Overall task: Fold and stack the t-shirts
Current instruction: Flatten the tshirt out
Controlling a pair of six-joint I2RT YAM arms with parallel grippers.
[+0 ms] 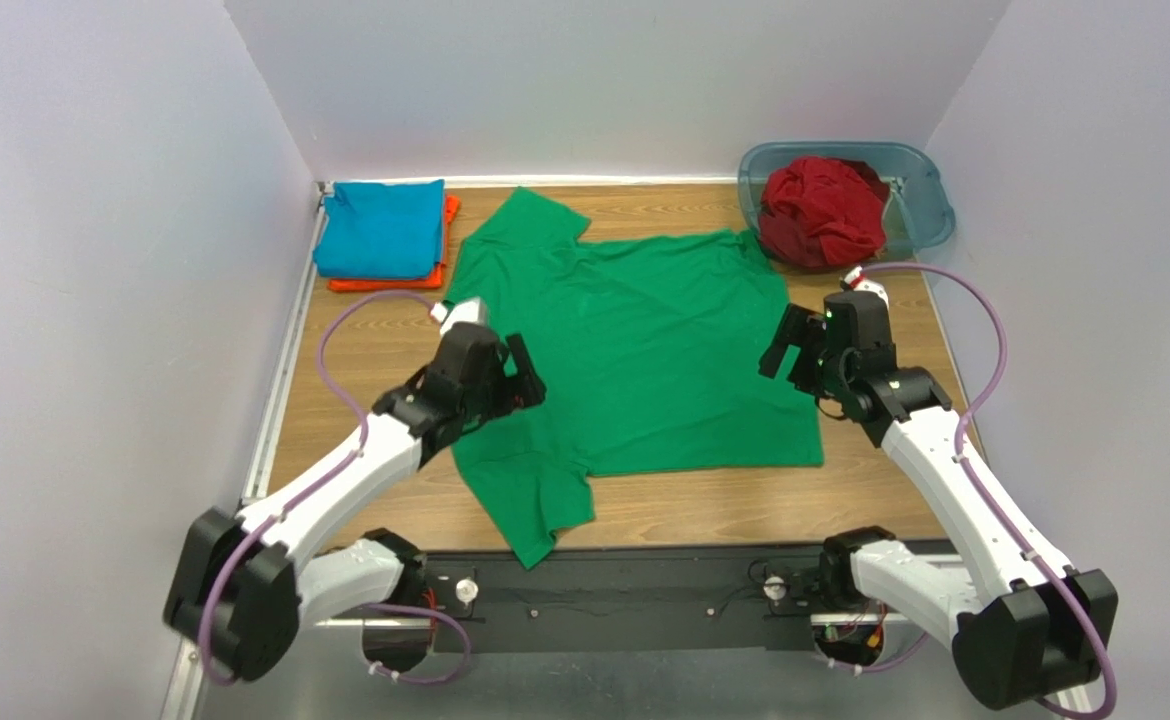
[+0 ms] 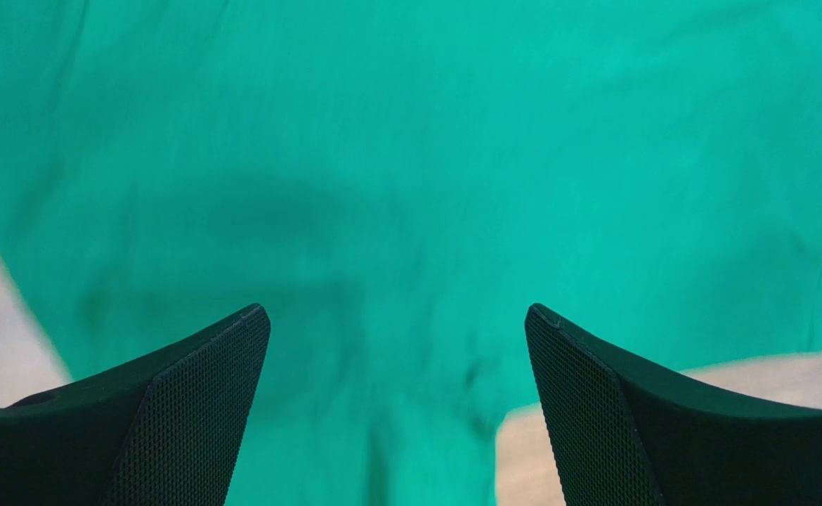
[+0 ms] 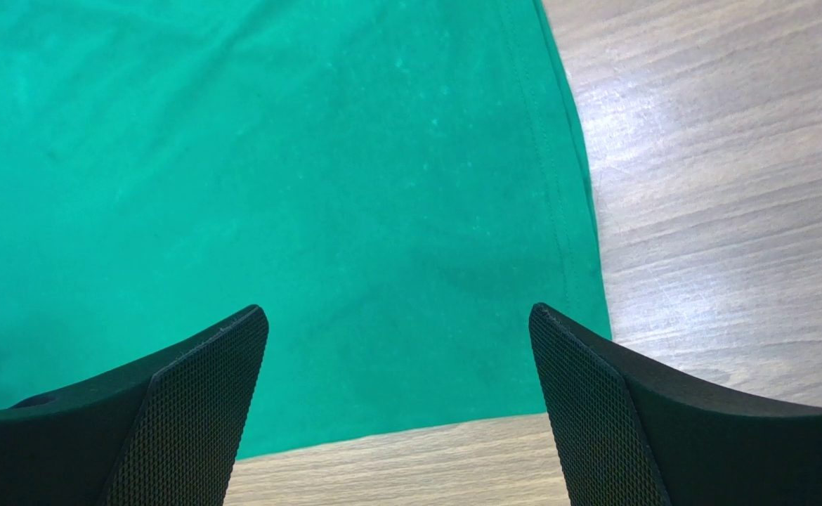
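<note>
A bright green t-shirt lies spread flat mid-table, sleeves to the left and hem to the right. My left gripper hovers open over its left side, between the sleeves; the left wrist view shows green cloth filling the space beyond the open left gripper. My right gripper hangs open above the hem edge. In the right wrist view the right gripper holds nothing, with the green t-shirt's corner below it. A folded teal-blue t-shirt lies on an orange one at the back left. A dark red t-shirt is bunched in the tub.
The translucent blue-grey tub stands at the back right corner. White walls close in the wooden table on three sides. Bare wood shows right of the shirt's hem. The arms' bases sit along the near edge.
</note>
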